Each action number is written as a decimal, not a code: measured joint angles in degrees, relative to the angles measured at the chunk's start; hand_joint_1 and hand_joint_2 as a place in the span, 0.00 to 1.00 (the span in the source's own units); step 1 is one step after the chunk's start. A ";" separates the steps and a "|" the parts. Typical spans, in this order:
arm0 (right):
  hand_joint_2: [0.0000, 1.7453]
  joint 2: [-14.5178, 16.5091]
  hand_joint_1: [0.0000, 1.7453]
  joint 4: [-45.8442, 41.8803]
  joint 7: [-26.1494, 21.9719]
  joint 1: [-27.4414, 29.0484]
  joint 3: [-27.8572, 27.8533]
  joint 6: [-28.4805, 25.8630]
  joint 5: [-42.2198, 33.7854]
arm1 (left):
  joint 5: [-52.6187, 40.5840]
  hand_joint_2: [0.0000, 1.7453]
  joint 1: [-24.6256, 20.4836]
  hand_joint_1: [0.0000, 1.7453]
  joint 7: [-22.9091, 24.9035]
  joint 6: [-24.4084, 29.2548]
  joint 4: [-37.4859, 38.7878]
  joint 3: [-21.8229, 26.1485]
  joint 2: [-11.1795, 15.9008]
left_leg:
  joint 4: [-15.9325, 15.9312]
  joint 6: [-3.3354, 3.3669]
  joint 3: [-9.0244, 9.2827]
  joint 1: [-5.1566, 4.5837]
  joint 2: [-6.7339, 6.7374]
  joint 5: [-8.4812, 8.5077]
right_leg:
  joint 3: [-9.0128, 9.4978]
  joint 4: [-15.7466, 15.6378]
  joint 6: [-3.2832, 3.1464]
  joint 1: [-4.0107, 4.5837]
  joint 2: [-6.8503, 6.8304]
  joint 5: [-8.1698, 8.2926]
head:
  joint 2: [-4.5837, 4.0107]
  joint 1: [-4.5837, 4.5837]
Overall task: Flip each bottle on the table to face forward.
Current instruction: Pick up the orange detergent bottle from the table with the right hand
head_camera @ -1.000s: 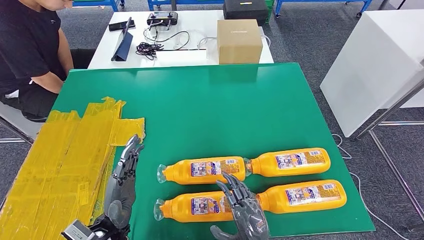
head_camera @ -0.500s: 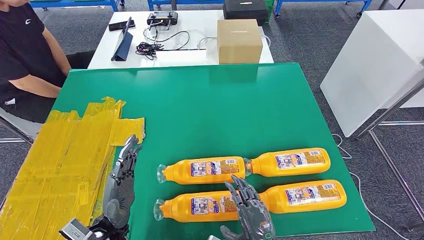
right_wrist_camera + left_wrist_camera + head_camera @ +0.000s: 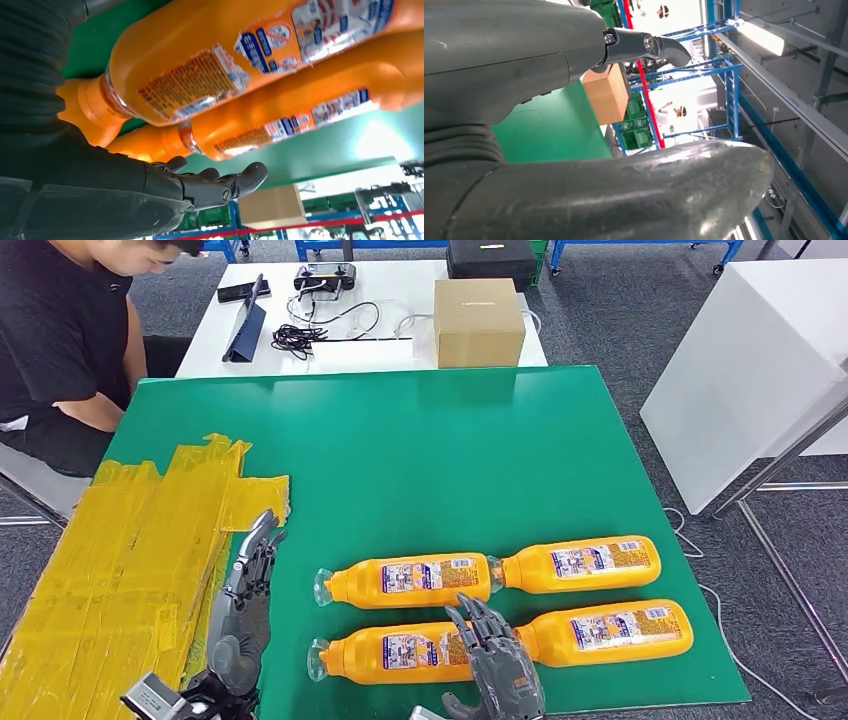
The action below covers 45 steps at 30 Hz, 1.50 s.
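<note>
Drawn slightly back toward the worktop [image 3: 420, 450] edge, the right hand [image 3: 500, 670] hovers, fingers spread and empty, over the near-left bottle [image 3: 390, 651], seemingly preparing to grip and roll it.

green mat [image 3: 420, 460] | yellow tape patch [image 3: 120, 570] at its left | cardboard box [image 3: 478, 322], cables [image 3: 300, 337] on white table [image 3: 400, 290] | seated person [image 3: 60, 350]

Grey hand [image 3: 503, 672] with darker fingers, ribbed cover behind
</note>
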 joint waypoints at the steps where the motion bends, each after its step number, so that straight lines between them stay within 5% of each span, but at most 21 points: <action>1: 1.00 0.12 0.00 0.40 0.00 -0.15 -0.02 0.30 0.02 | 0.02 0.00 -0.02 0.00 0.00 -0.04 0.05 0.00 -0.04 | 0.00 0.00 0.00 0.00 0.00 0.00 | 0.00 0.00 0.00 0.00 0.00 0.00 | 0.00 0.01; 11: 1.00 0.67 0.00 4.31 0.34 -1.55 -0.05 4.93 -0.14 | 0.47 0.00 -0.78 0.00 0.00 -0.45 1.02 0.03 -0.37 | 0.00 0.00 0.00 0.00 0.00 0.00 | 0.00 0.00 0.00 0.00 0.00 0.00 | 0.00 0.00; 12: 1.00 0.69 0.07 4.55 0.41 -1.70 -0.05 5.35 -0.15 | 0.50 0.00 -0.85 0.00 0.00 -0.52 1.06 0.04 -0.38 | 0.00 0.00 0.00 0.00 0.00 0.00 | 0.00 0.00 0.00 0.00 0.00 0.00 | 0.00 0.00; 16: 1.00 0.70 0.94 5.67 1.04 -3.13 0.19 10.01 -1.07 | 0.61 0.00 -1.43 0.00 0.22 -1.08 1.10 0.07 -0.43 | 0.00 0.00 0.04 0.00 0.01 0.00 | 0.01 0.00 0.00 0.00 0.00 0.00 | 0.00 0.00; 17: 1.00 0.63 0.99 5.96 1.07 -3.61 0.31 11.00 -1.57 | 0.65 0.00 -1.63 0.00 0.30 -1.19 1.14 0.07 -0.44 | 0.00 0.00 0.06 0.00 0.02 0.00 | 0.02 0.00 0.00 0.00 0.00 0.00 | 0.00 0.00; 36: 1.00 -1.54 1.00 7.34 1.07 -7.42 2.55 13.51 -6.39 | 1.16 0.00 -3.00 0.00 0.42 -1.86 2.83 0.09 -0.44 | 0.00 0.01 0.46 0.00 0.06 -0.06 | -0.14 -0.02 -0.01 0.01 0.03 -0.02 | 0.00 -0.01; 40: 1.00 -1.47 1.00 7.34 1.01 -6.99 2.52 10.82 -6.86 | 1.64 0.00 -2.98 0.00 0.98 -1.54 2.84 0.09 -0.48 | 0.00 0.01 0.45 0.00 0.03 -0.06 | -0.14 -0.02 -0.01 0.00 0.03 -0.02 | 0.00 0.00; 43: 1.00 -0.99 1.00 6.80 -0.71 -5.00 1.92 3.96 -8.69 | 4.37 0.00 -2.60 0.00 2.66 -0.38 2.95 0.38 -0.87 | 0.00 0.01 0.33 0.00 -0.03 -0.04 | 0.04 -0.02 -0.01 0.00 -0.01 -0.02 | 0.00 0.00; 45: 1.00 -0.49 1.00 5.14 -5.09 -2.41 1.19 -3.92 -12.76 | 8.71 0.50 -1.70 0.00 3.40 0.54 3.17 1.07 -1.17 | 0.00 0.01 0.17 -0.01 -0.02 -0.03 | 0.16 0.00 0.01 0.00 0.02 0.00 | 0.00 0.01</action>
